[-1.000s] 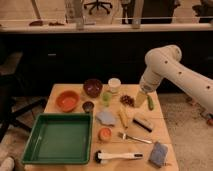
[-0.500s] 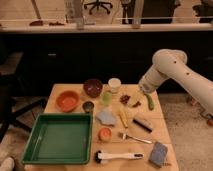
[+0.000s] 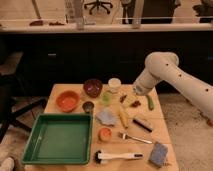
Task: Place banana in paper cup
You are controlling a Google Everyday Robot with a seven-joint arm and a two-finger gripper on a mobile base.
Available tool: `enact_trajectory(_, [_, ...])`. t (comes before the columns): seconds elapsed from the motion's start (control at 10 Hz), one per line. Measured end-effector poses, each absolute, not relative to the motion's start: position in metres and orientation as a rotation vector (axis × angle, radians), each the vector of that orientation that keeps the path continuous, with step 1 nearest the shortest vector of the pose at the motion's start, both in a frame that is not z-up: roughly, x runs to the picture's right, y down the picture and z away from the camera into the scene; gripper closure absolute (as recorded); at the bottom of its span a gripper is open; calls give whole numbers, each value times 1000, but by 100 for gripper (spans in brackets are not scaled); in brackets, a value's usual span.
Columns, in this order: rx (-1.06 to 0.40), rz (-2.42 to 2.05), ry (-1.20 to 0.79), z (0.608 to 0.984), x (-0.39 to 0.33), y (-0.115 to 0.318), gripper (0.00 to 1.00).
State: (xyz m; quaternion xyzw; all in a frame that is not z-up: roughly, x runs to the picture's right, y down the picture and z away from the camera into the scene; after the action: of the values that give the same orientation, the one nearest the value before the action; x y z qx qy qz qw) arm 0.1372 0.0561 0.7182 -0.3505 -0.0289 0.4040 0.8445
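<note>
The banana (image 3: 123, 116), pale yellow and slightly curved, lies on the wooden table (image 3: 57, 91) near its middle, beside a grey cloth (image 3: 106, 117). The paper cup (image 3: 114, 84), white-cream, stands upright at the table's back edge, next to a dark red bowl (image 3: 92, 87). My gripper (image 3: 138, 93) hangs at the end of the white arm above the table's back right part. It is to the right of the paper cup and up and to the right of the banana, touching neither.
A green pod (image 3: 150, 102) and red bits (image 3: 135, 103) lie under the arm. Also on the table are an orange bowl (image 3: 67, 101), a dark metal cup (image 3: 88, 106), a light-green cup-like item (image 3: 106, 97), a green tray (image 3: 33, 145), a fork (image 3: 135, 138), a brush (image 3: 117, 156) and a sponge (image 3: 159, 153).
The arm has swung a little to the left and down, bringing the gripper closer to the paper cup. Nothing on the table has moved.
</note>
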Motion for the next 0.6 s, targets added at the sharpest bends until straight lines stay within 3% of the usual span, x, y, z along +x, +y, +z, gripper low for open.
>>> enact_trajectory(0.6, [-729,916,-17,722,130,67,20])
